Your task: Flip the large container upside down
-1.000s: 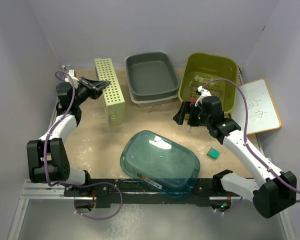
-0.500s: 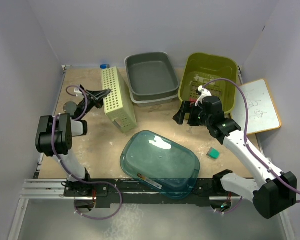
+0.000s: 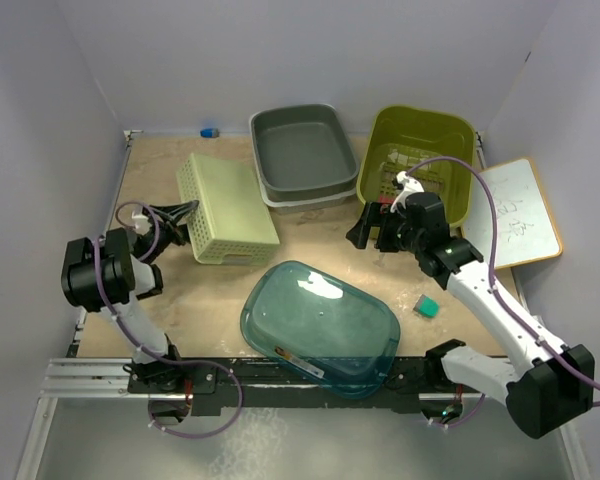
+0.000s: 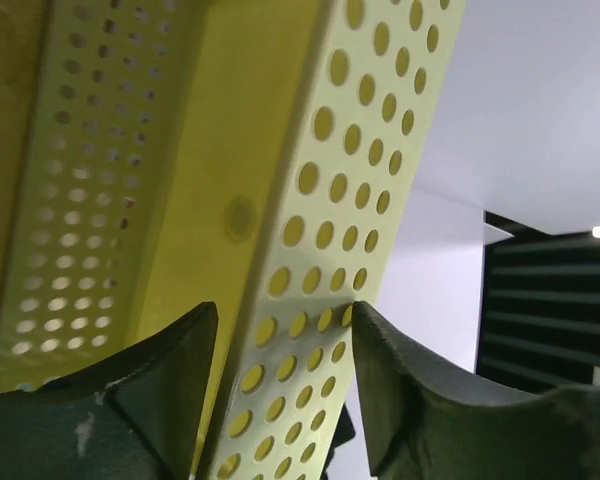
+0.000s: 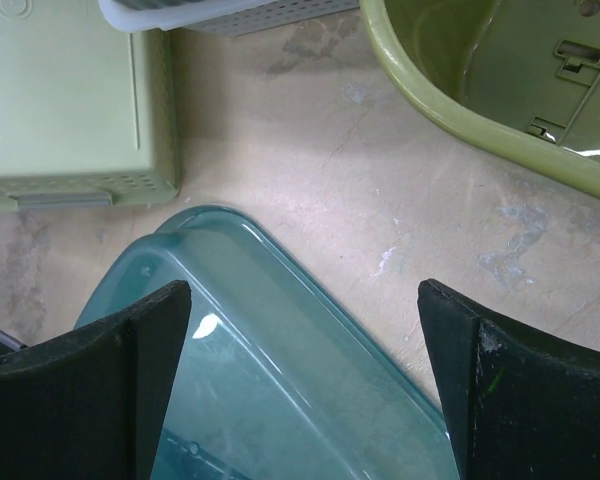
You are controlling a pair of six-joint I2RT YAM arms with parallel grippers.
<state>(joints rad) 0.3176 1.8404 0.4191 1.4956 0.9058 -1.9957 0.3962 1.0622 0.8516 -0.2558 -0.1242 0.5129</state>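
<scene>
The pale green basket (image 3: 226, 208) is lying on the left half of the table (image 3: 210, 290) with its flat solid bottom facing up and its perforated walls sloping down to the surface. The left gripper (image 3: 175, 215) is reaching in from the basket's left side, and in the left wrist view its two dark fingers (image 4: 140, 390) are sitting on either side of one perforated wall (image 4: 320, 200), opening around it, so it is letting go of the basket. The right gripper (image 3: 370, 228) is hovering above the table right of centre with its jaws spread wide and gripping nothing; through its wrist camera the fingers (image 5: 90, 380) are framing part of the teal tub, with a corner of the basket (image 5: 65, 90) at upper left. A teal tub (image 3: 320, 325) is resting near the front edge, just below and to the right of the basket, and is overhanging the rail slightly. Two stacked grey trays (image 3: 302, 150) are sitting at the back centre, touching an olive bin (image 3: 420, 150) that is tilting beside them. A small teal block (image 3: 427, 306) is lying under the right arm, and a whiteboard (image 3: 517, 212) is leaning at the table's right edge.
</scene>
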